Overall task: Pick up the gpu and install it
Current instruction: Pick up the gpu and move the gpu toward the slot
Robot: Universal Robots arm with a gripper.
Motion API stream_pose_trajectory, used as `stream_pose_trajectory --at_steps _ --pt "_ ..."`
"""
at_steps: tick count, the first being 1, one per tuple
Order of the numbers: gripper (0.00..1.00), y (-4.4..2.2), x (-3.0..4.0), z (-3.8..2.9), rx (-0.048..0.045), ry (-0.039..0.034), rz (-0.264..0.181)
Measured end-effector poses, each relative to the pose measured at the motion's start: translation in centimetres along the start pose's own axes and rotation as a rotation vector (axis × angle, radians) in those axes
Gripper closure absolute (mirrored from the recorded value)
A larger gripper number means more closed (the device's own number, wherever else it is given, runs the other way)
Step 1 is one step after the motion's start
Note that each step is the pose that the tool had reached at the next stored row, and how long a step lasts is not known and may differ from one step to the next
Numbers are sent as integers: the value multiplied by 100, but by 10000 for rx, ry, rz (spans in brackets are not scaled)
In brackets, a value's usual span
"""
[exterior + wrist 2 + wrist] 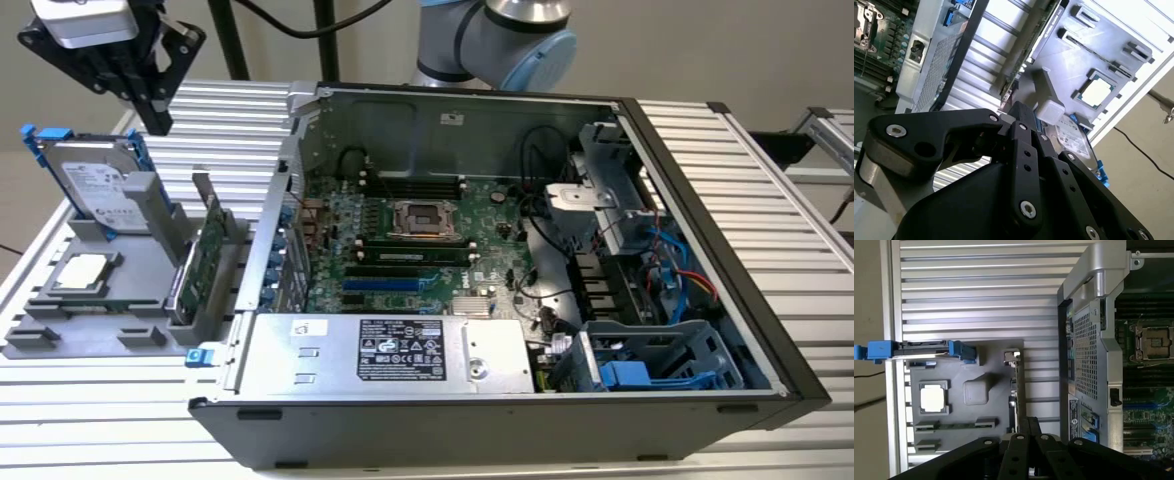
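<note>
Exterior view, thin gpu point(195, 268) standing on edge, green back

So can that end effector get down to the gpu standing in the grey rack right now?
Probably yes. The end effector hangs above the rack, and the gpu stands upright with its top edge bare. The computer case close beside it leaves a tight gap, though.

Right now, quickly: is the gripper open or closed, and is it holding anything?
The gripper: closed, holding nothing, up above the gray holder where the gpu stands on edge.
</note>
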State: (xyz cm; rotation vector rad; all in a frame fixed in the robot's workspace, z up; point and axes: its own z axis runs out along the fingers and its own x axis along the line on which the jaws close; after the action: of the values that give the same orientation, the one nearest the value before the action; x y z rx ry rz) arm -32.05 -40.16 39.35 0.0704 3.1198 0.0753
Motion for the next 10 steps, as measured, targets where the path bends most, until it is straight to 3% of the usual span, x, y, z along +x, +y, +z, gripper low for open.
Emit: stream_pose_trajectory --at_steps 10 --pt "100 -9 42 -1 0 0 0"
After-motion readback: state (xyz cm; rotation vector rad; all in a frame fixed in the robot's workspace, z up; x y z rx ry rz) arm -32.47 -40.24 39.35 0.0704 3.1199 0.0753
